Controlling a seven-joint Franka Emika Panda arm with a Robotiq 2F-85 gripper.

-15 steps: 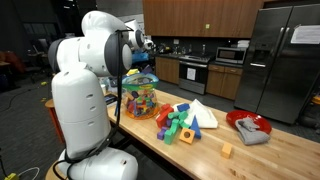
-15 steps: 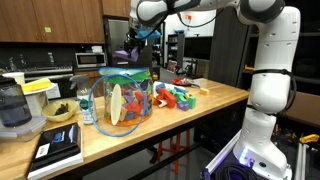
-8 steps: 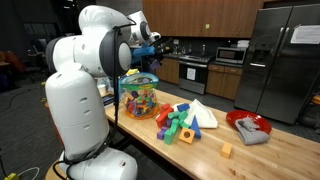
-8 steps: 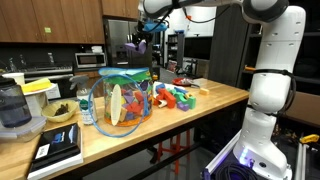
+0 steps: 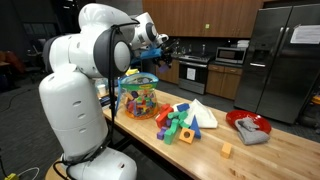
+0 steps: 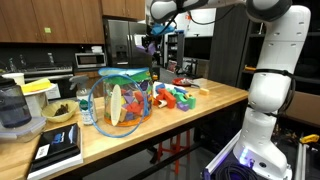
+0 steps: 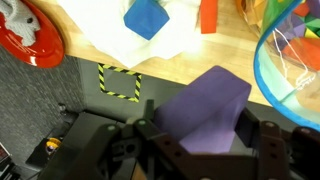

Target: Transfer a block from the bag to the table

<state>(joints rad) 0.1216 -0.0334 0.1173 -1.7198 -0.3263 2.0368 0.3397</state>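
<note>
Since a second ago the pincer [image 5: 167,58] has swung sideways, off the spot above the bag's mouth and toward the side where the loose blocks lie, at about the same height; the arm's upper body has turned with it. Nothing on the table has shifted. The pincer's jaws are drawn in to the width of a purple block [image 7: 206,108], one finger [image 7: 150,128] pressed on either flank. In the wrist view the block fills the gap between them. In an exterior view the same purple block [image 6: 150,44] shows as a small dark-violet spot under the wrist, hanging high in the air and touching nothing else. The bag [image 5: 140,97] stands upright on the table [image 5: 255,158], well below the pincer and apart from it, still full of mixed-colour blocks. Its bluish rim [image 7: 292,62] curves in at the right of the wrist view. Just beside the bag, on the tabletop, lies a heap of loose blocks [image 5: 180,122] partly on a white sheet [image 5: 203,112]. A small orange block [image 5: 226,151] sits alone, nearer the table edge. Further along stands a red bowl [image 5: 246,124] with a grey cloth [image 5: 253,133] in it. The wrist view looks down past the table edge to dark floor bearing a yellow-and-black tape square [image 7: 120,82].
</note>
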